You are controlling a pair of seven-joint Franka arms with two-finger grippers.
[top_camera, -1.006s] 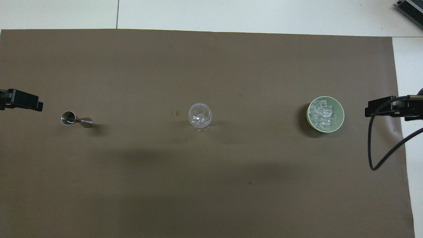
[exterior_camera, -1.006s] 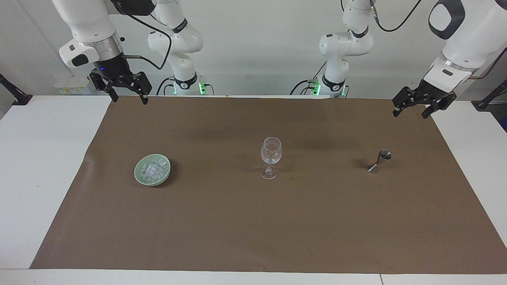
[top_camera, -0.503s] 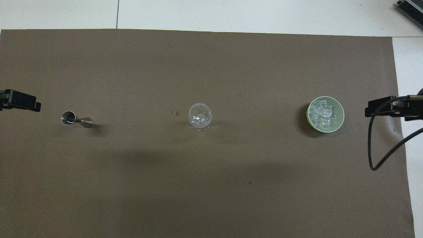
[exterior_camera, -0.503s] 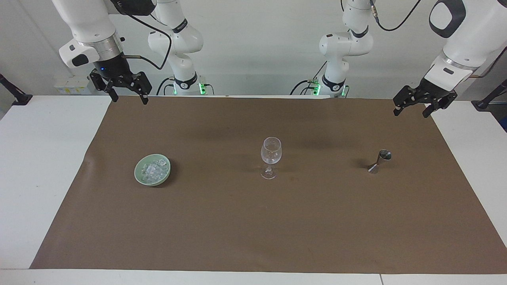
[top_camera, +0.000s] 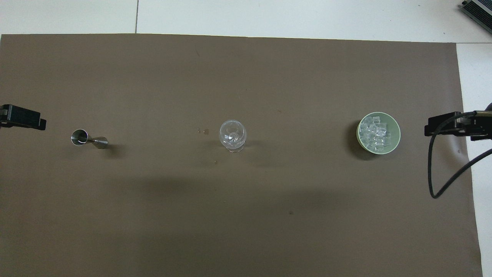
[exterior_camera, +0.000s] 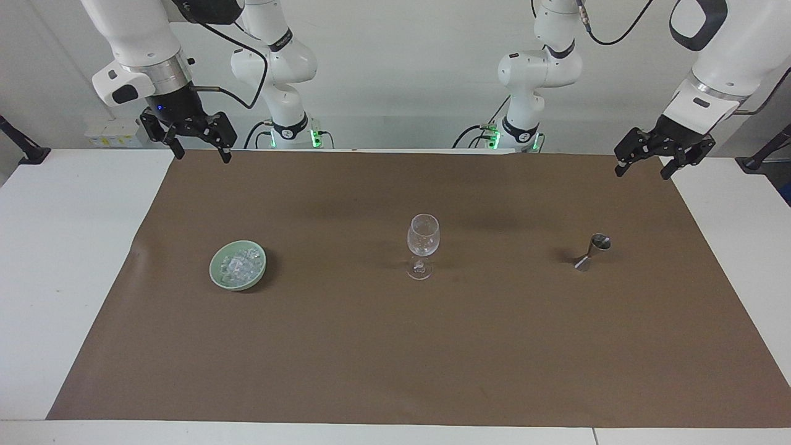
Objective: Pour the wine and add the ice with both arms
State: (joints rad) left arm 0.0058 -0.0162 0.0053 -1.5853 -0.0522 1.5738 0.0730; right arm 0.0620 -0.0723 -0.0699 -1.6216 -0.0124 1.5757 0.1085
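Left gripper (exterior_camera: 665,162) has barely moved since a sec ago; right gripper (exterior_camera: 196,144) and everything on the mat look unmoved. Both hang in the air w/ fingers spread apart, holding nothing.

Right gripper: over the mat's edge at the right arm's end. Below and in front of it, well apart, sits the pale green bowl (exterior_camera: 238,266), and the ice (exterior_camera: 238,264) is piled inside it as small clear cubes. Bowl is on that arm's end prob. so the right arm can take a cube w/o crossing the table.

Left gripper: over the mat's edge at the left arm's end, also up high. Below and in front of it, well apart, stands the steel jigger (exterior_camera: 593,250), upright on its small cone, open cup up. My read: it stands for the wine measure, set there so the left arm does the pour.

Wine glass (exterior_camera: 422,245) stands upright mid-mat, between bowl and jigger, roughly even reach for both arms – the shared target. Looks empty, tho clear glass makes that hard to be sure of. A few tiny specks (top_camera: 203,131) lie on the brown mat (exterior_camera: 395,346) just beside the glass; can't tell what they are.

Judgement: task not begun; both arms look parked at the start pose, nothing touched.
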